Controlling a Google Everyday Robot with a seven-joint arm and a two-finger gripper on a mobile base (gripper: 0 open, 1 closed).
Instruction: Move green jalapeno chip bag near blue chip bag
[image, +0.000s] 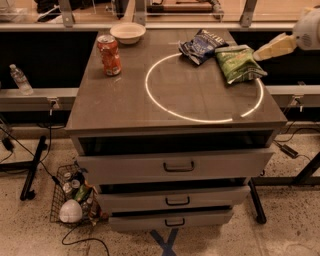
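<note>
Lab — drawer cabinet (125, 169) (black stands (33, 170)); gripper (272, 47) at right edge.
</note>
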